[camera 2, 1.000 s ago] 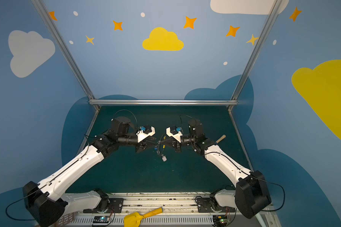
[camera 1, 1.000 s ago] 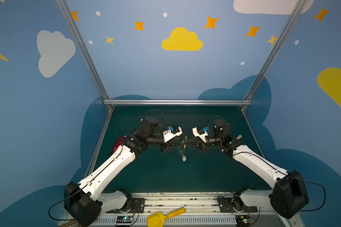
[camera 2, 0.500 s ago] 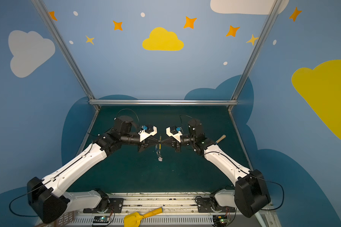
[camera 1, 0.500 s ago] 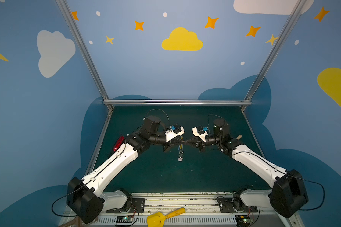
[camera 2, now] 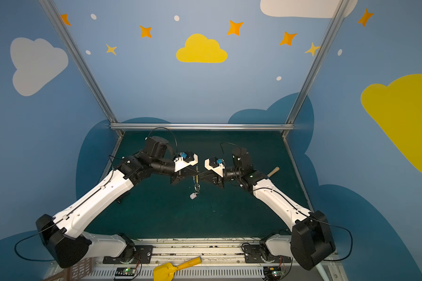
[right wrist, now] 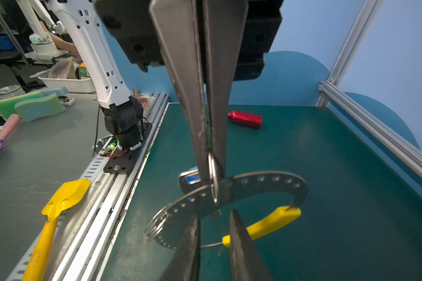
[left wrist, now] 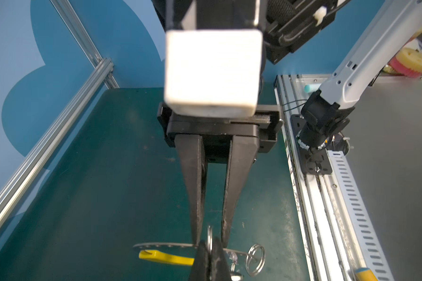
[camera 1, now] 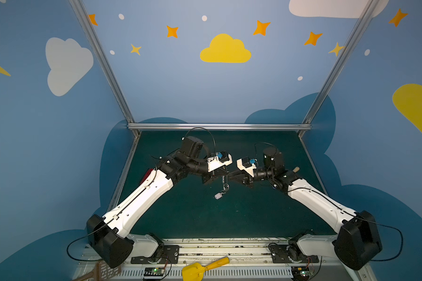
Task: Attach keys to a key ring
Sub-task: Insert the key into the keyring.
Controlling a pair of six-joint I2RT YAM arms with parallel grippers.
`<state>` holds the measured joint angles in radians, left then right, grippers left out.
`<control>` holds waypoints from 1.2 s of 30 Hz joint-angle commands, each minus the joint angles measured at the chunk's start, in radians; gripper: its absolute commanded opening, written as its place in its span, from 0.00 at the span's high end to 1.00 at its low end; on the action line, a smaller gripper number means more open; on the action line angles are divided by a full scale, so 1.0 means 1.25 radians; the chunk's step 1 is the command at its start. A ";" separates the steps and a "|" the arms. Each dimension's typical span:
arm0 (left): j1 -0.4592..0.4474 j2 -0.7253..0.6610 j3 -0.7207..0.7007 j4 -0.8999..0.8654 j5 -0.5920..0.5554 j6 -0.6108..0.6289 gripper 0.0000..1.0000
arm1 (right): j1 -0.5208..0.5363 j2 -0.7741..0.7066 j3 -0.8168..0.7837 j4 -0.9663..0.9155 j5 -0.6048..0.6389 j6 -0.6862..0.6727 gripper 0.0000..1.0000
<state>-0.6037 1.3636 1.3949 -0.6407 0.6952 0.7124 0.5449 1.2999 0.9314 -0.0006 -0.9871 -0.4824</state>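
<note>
At table centre, in both top views, my left gripper (camera 1: 223,174) and right gripper (camera 1: 229,175) meet tip to tip above the dark-green mat (camera 1: 253,214). Between them the key ring (camera 2: 196,174), a large thin dark-grey metal hoop with a yellow sleeve, is carried edge-on, clear of the mat. Below it, toward 6 o'clock, hang a coiled silver split ring (camera 1: 225,187) and a small white oval fob (camera 1: 218,195). A red metallic elongated gadget (camera 1: 146,176) lies at 9 o'clock, partly behind my left arm.

Left wrist view: my left fingers (left wrist: 201,262) are clamped on a small silver ring that crosses the hoop's perforated band. My right fingers (left wrist: 236,182) stand slightly apart, one on each side of that ring.

Right wrist view: my right gripper is parted and grips nothing. My left gripper pinches the small silver ring (right wrist: 213,180) where it crosses the band. A blue plastic tag (right wrist: 190,178) sits just beside that pinch point.
</note>
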 commanded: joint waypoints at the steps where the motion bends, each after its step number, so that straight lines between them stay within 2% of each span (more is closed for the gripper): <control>1: -0.011 0.023 0.062 -0.137 -0.047 0.064 0.97 | 0.002 -0.041 0.023 -0.061 0.045 -0.050 0.75; 6: -0.040 0.063 0.130 -0.220 -0.116 0.102 0.97 | 0.002 -0.068 0.015 -0.045 0.040 -0.042 0.75; 15: -0.071 0.094 0.182 -0.238 -0.146 0.101 0.97 | 0.011 -0.063 0.000 0.014 0.001 -0.015 0.79; 22: -0.078 0.095 0.188 -0.231 -0.143 0.098 0.97 | 0.014 -0.061 -0.002 0.008 0.003 -0.017 0.89; 25: -0.080 0.090 0.184 -0.225 -0.138 0.100 0.97 | 0.014 -0.062 -0.003 -0.004 0.006 -0.024 0.91; 29: -0.079 0.084 0.178 -0.215 -0.135 0.098 0.97 | 0.015 -0.060 -0.003 -0.005 0.005 -0.020 1.00; 36: -0.079 0.062 0.135 -0.160 -0.134 0.077 0.96 | 0.016 -0.054 -0.010 0.034 0.002 0.011 1.00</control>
<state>-0.6964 1.4715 1.5875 -0.9005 0.5045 0.8265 0.5583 1.2263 0.9306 0.0006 -0.9695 -0.4969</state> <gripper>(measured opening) 0.049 0.054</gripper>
